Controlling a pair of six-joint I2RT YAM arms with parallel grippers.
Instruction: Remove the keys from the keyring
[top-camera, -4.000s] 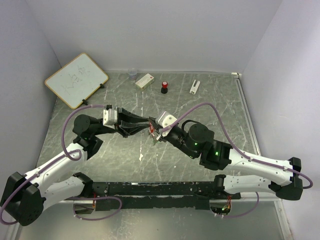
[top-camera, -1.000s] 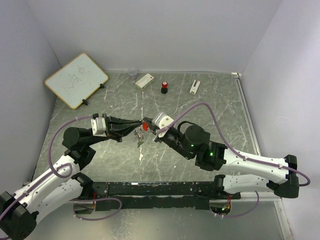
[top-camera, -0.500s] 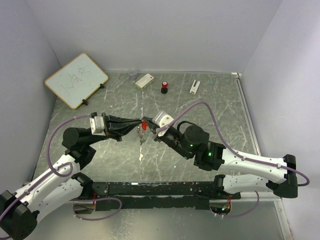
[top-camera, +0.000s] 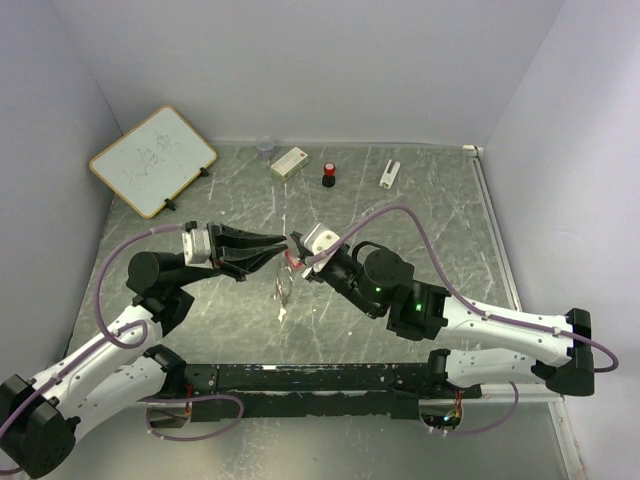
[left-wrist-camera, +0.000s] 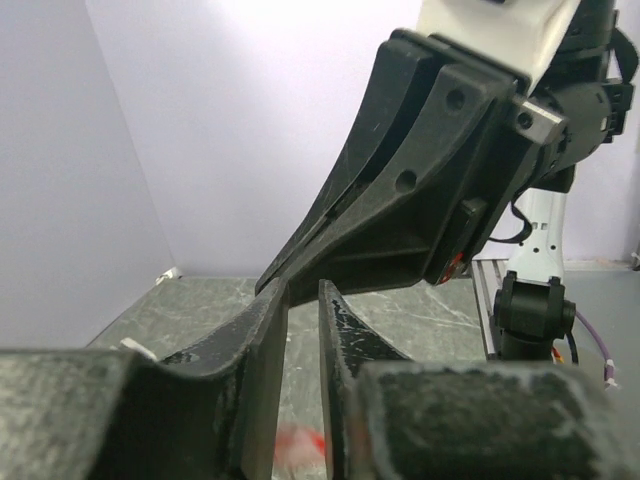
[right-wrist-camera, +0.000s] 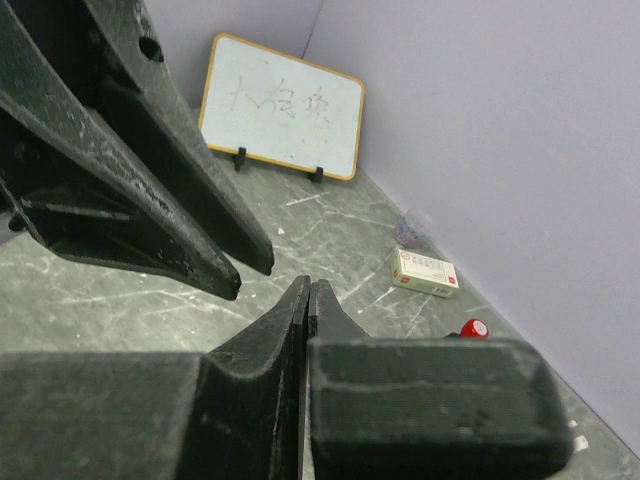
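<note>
The keys (top-camera: 283, 284) hang as a small silver bunch just under the two meeting gripper tips, above the table's middle. The red key head (top-camera: 291, 261) shows beside the right fingers, and it also peeks out under them in the left wrist view (left-wrist-camera: 456, 264). The green head and the keyring wire are hidden. My right gripper (top-camera: 291, 247) has its jaws pressed together (right-wrist-camera: 307, 288), with the bunch hanging below it. My left gripper (top-camera: 283, 242) stands tip to tip with it, its jaws a narrow gap apart (left-wrist-camera: 303, 292). A red blur lies low in that gap.
A whiteboard (top-camera: 152, 159) leans at the back left. Along the back wall are a small clear cup (top-camera: 265, 148), a white box (top-camera: 289, 161), a black cylinder with a red cap (top-camera: 328, 175) and a white clip (top-camera: 389, 173). A white scrap (top-camera: 281, 314) lies on the marble table.
Both grippers have drifted slightly left. The bunch now hangs a little lower under the tips, and the left jaws show a small gap.
</note>
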